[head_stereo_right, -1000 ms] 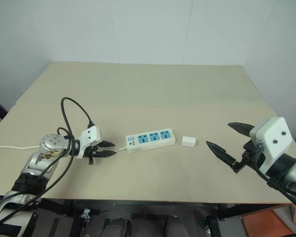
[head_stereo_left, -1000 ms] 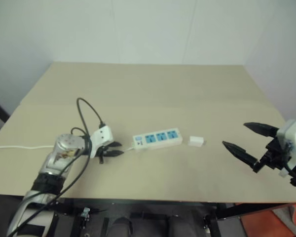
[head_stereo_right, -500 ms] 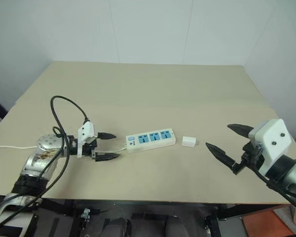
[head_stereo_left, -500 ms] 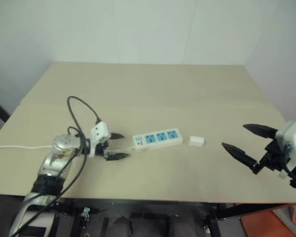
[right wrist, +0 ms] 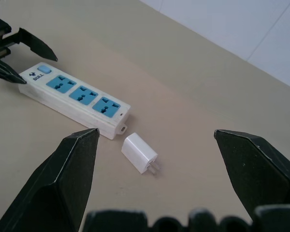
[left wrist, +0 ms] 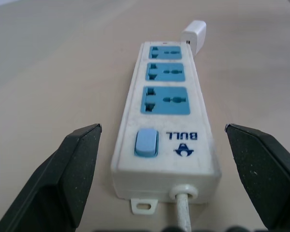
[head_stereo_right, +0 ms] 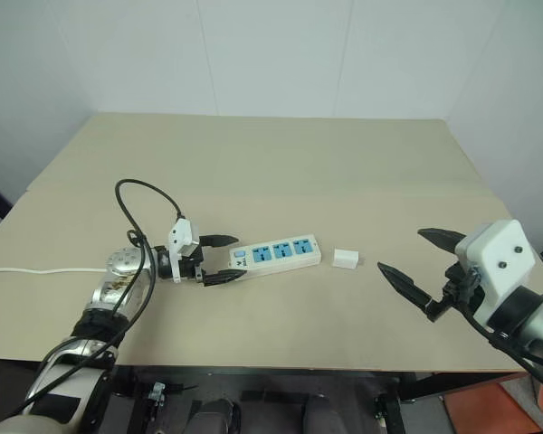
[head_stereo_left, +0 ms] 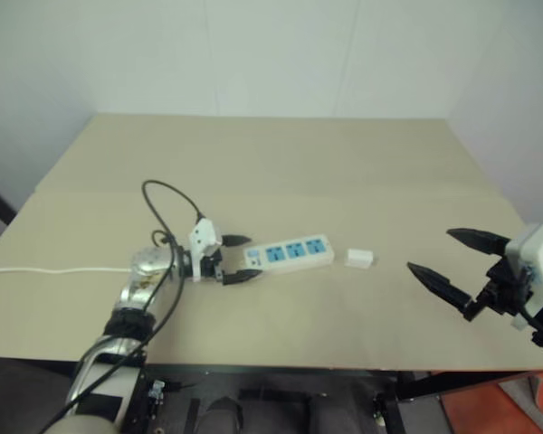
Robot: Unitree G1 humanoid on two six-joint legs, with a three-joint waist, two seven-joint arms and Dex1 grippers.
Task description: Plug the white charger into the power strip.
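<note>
Left wrist view looking straight down the power strip [left wrist: 165, 126], left gripper [head_stereo_left: 234, 259] fingers now spread wide, straddling the cord end after moving in along its length; seems set to pin the strip; white charger [head_stereo_left: 359, 259] lying loose on the table [head_stereo_left: 281, 163] just past the far end; right gripper [head_stereo_left: 454, 264] gaping too, holding nothing

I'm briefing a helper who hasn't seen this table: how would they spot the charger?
On the beige table, find the long white power strip with three blue sockets. Just off its end away from the cord lies the white charger: a small plain block, two metal prongs.
</note>
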